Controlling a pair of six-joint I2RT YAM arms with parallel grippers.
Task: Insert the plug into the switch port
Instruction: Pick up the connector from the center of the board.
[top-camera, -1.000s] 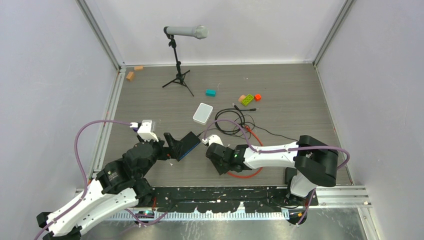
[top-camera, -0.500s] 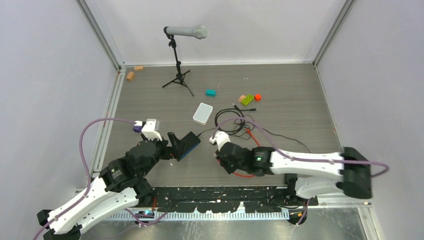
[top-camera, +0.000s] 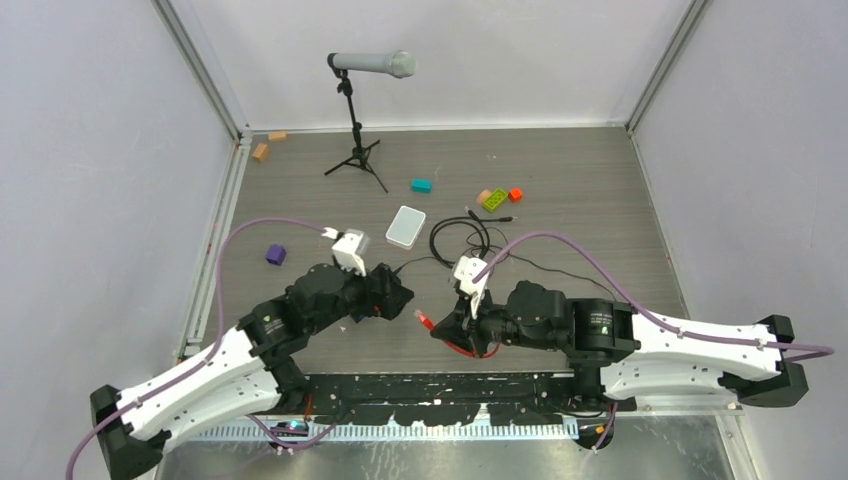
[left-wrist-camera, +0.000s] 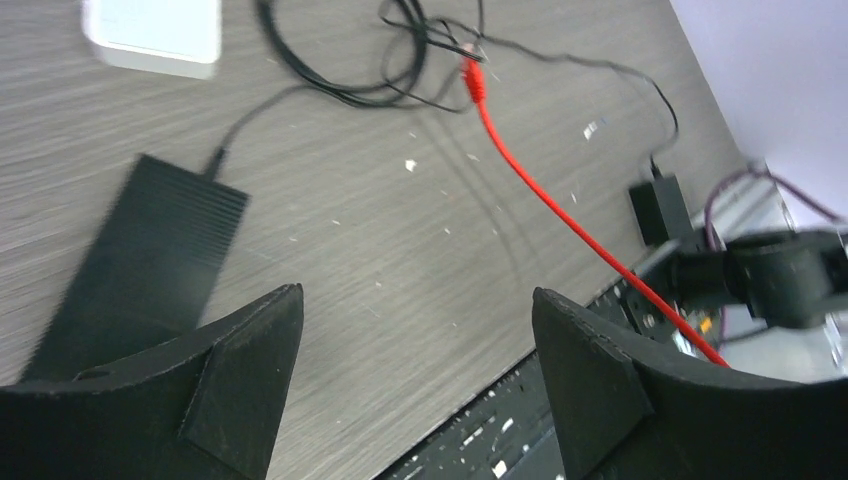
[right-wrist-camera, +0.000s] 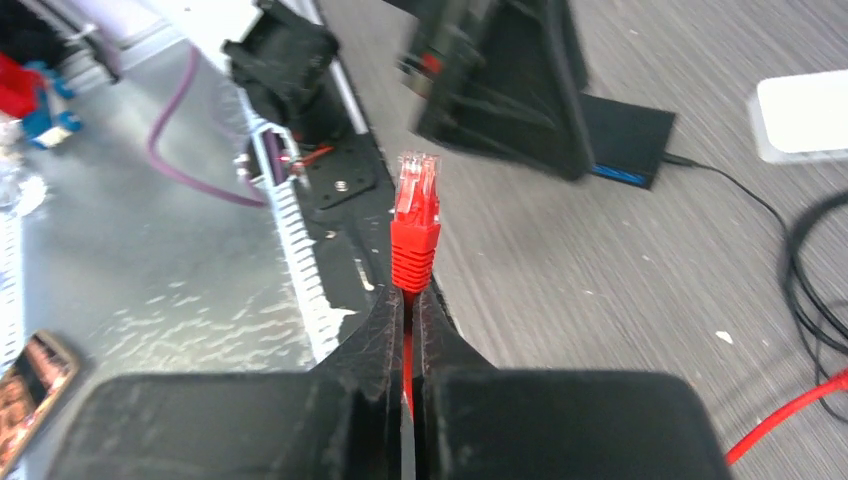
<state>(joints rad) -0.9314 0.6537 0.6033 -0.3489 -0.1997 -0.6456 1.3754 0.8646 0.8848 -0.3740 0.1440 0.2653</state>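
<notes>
Left arm reaches from the near-left corner toward table centre. The left gripper (left-wrist-camera: 417, 300) hovers well above the table, its fingers (left-wrist-camera: 230, 370) spread wide with only bare table between them. Right arm stretches in from the near-right, forearm low and pointing left. The right gripper (right-wrist-camera: 408, 295) is clamped tight on the red cable (right-wrist-camera: 800, 420) just behind the plug (right-wrist-camera: 415, 215).

The plug is off the table, sticking out past the fingertips, clear tip forward. It is near the switch (right-wrist-camera: 630, 135) but apart from it. The switch lies flat on the table just beside the left gripper, blue edge (right-wrist-camera: 615, 175) showing. Individual ports are too small to tell.

The table (top-camera: 580, 180) is grey wood-grain, with pale walls on three sides and metal frame posts at the back corners. A white box (top-camera: 405, 226) sits mid-table beside a black cable tangle (top-camera: 460, 240). The microphone on a tripod (top-camera: 372, 65) stands at the back. Loose blocks:
- teal block (top-camera: 421, 185)
- green block (top-camera: 494, 199)
- orange block (top-camera: 516, 194)
- purple block (top-camera: 275, 254)
- two tan blocks (top-camera: 261, 152), far left

A black adapter (left-wrist-camera: 660, 205) lies near the front rail.
</notes>
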